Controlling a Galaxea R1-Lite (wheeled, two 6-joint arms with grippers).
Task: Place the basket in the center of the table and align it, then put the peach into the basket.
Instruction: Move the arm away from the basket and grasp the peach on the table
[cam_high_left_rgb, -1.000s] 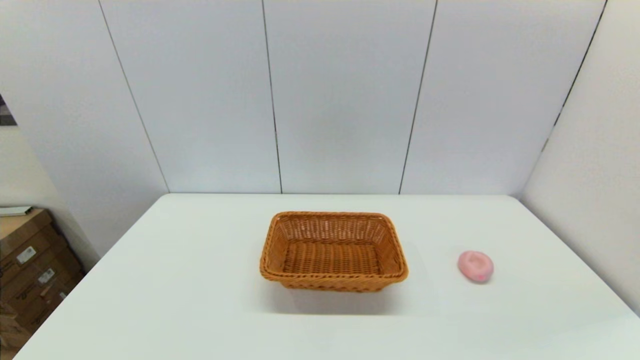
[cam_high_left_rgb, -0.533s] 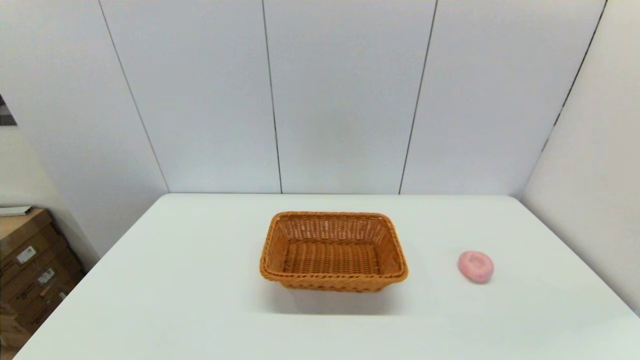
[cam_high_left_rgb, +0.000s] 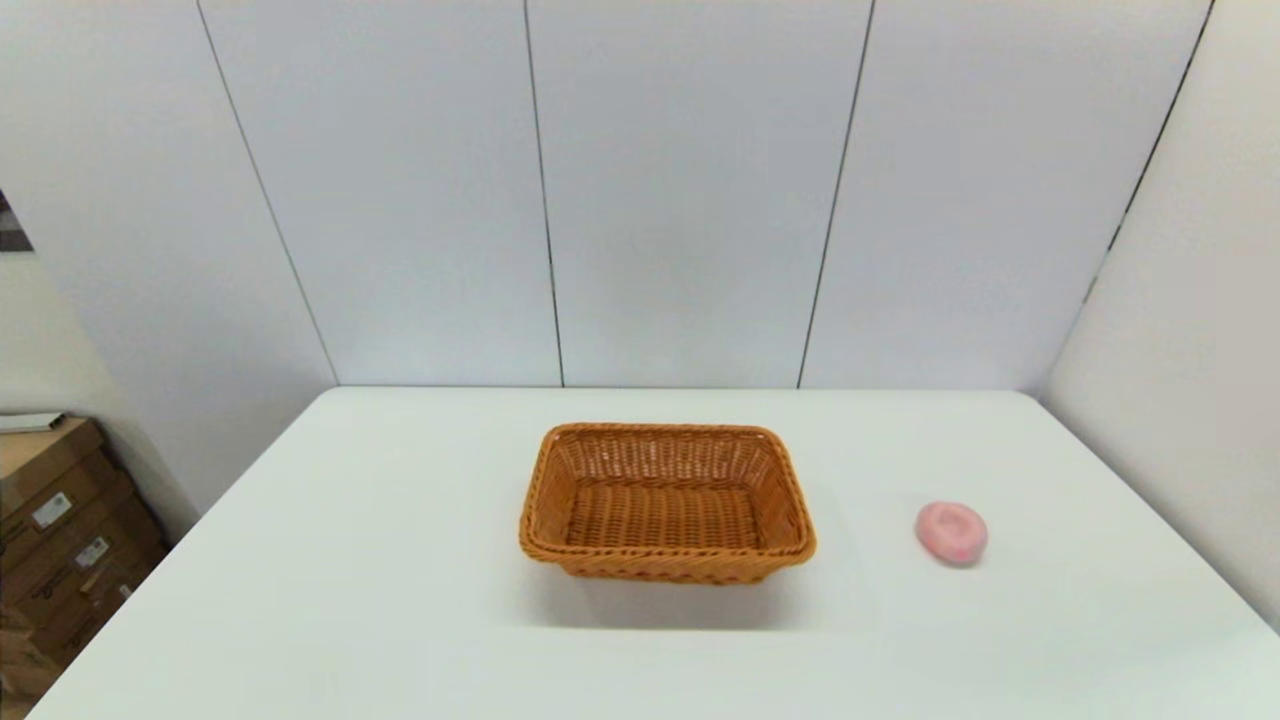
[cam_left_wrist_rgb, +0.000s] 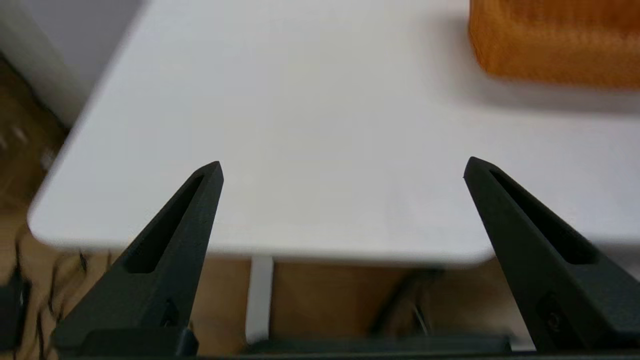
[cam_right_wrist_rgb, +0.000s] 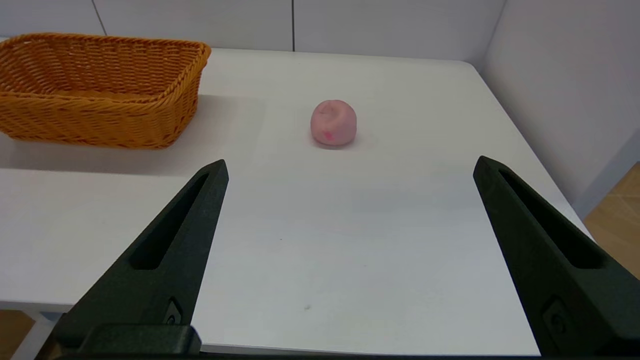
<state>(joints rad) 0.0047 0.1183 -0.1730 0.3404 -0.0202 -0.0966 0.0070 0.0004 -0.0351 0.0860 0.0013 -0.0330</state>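
Orange-brown basket (cam_high_left_rgb: 667, 503) (woven), pink peach (cam_high_left_rgb: 951, 533)

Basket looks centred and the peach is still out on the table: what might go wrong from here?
1. The peach is round and lies free on the bare table; a nudge from the right gripper, jaws open at the near edge, might roll it toward the right edge.
2. The basket is empty, so brushing its rim on the drop could spoil its alignment.
3. The left gripper, open, waits near the table's left corner.
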